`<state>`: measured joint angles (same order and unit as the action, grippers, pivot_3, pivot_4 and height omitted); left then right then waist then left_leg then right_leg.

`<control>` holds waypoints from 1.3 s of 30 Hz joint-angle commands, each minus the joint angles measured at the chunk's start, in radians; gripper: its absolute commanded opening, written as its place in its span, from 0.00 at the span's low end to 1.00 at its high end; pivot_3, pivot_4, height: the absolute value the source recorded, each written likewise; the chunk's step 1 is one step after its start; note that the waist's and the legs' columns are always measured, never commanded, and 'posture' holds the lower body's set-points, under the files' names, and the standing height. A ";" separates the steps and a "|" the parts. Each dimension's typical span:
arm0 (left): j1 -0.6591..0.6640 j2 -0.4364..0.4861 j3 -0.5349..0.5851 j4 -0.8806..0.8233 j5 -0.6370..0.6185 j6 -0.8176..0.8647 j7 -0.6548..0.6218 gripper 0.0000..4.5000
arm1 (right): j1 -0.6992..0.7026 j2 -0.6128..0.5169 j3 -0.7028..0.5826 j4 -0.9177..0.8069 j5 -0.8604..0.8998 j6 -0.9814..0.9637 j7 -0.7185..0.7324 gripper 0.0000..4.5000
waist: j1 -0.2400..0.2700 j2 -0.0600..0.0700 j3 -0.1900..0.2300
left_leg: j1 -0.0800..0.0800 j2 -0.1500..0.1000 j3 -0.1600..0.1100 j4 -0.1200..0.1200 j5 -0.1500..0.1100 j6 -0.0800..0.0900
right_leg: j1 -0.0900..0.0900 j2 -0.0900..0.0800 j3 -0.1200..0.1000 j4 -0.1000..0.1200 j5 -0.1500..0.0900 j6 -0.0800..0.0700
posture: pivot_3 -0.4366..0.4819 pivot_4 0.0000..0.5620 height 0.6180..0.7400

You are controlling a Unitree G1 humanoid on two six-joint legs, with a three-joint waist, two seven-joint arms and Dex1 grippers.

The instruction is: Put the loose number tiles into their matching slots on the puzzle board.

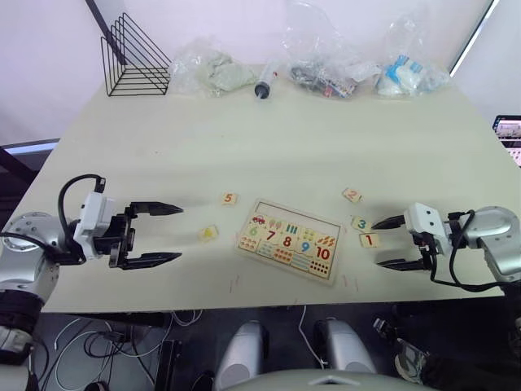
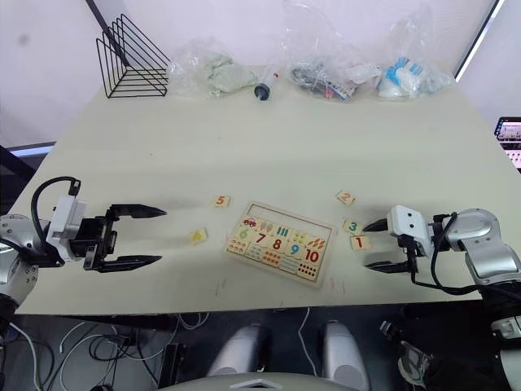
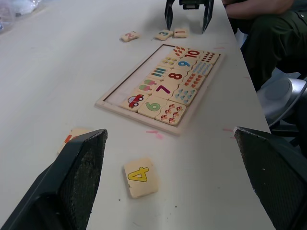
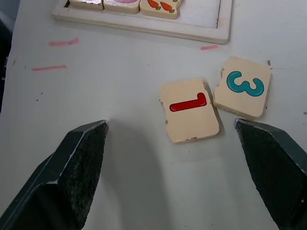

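Lay flat between the spread fingers of the right gripper [image 1: 389, 242]: tile 1 [image 4: 189, 110], likely light, thin, best pinched by opposite edges. Left gripper [image 1: 167, 234] likewise spread, empty.

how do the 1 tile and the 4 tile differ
The 1 tile bears a red digit; the 4 tile a yellow one. The 1 tile lies right of the puzzle board by the right gripper; the 4 tile lies left of it, nearer the left gripper. Both are loose, small light-wood squares.
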<state>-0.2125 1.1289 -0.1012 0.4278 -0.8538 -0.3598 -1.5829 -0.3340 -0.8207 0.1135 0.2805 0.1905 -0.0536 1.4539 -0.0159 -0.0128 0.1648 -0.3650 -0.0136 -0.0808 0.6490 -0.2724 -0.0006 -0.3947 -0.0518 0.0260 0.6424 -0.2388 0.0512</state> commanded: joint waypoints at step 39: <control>0.031 0.054 -0.110 0.026 -0.127 -0.083 -0.031 1.00 | 0.056 0.012 -0.019 -0.057 0.036 0.012 -0.044 0.19 | 0.000 0.000 0.000 | 0.000 0.000 0.000 0.001 0.000 0.000 | 0.000 0.001 0.000 0.001 0.000 0.000 | 0.48 0.27 1.00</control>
<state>-0.1879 1.1719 -0.2094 0.4509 -0.9595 -0.4234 -1.5840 -0.2926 -0.7994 0.1010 0.2540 0.2152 -0.0589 1.4107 -0.0161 -0.0131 0.1646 -0.3647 -0.0133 -0.0808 0.6495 -0.2724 -0.0006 -0.3946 -0.0504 0.0262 0.6429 -0.2388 0.0512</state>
